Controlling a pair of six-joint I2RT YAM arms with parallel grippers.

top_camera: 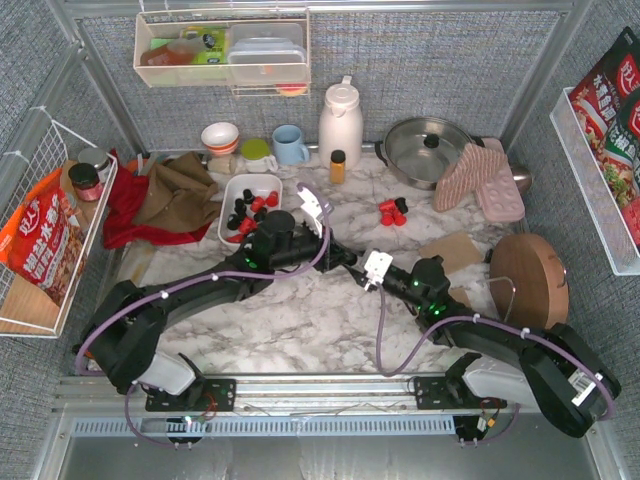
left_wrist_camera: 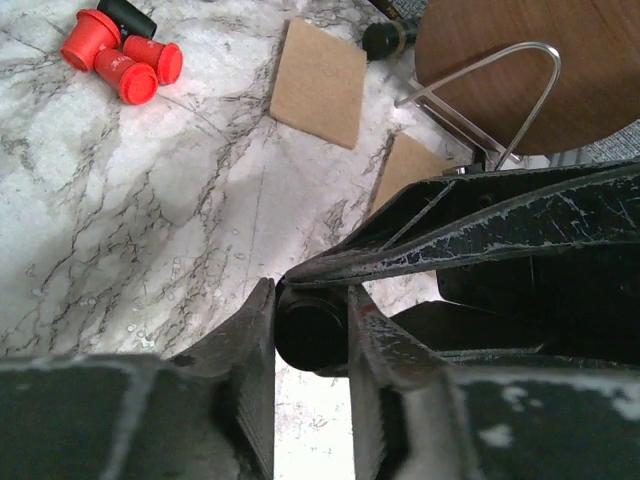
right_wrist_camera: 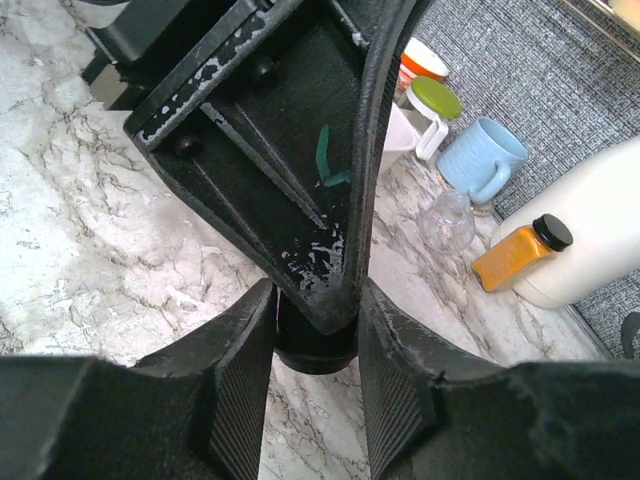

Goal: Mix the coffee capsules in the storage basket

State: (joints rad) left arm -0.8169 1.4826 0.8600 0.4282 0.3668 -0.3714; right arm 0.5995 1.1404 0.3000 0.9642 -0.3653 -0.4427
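Note:
The white storage basket (top_camera: 231, 192) stands at the back left of the marble table and holds several red and black coffee capsules (top_camera: 256, 204). A few loose red and black capsules (top_camera: 392, 211) lie right of centre; they also show in the left wrist view (left_wrist_camera: 120, 62). My left gripper (top_camera: 346, 258) and right gripper (top_camera: 362, 268) meet mid-table, roughly tip to tip. Both close on one black capsule (left_wrist_camera: 312, 328), which also shows in the right wrist view (right_wrist_camera: 315, 345) under the left gripper's finger. It hangs well above the marble.
An amber bottle (top_camera: 338, 166), white thermos (top_camera: 340, 122), blue mug (top_camera: 290, 144) and steel pot (top_camera: 430, 148) line the back. An oven mitt (top_camera: 470, 175), a round wooden board (top_camera: 528, 280) and cardboard pieces (top_camera: 448, 252) lie on the right. Red and brown cloths (top_camera: 150, 200) lie left of the basket.

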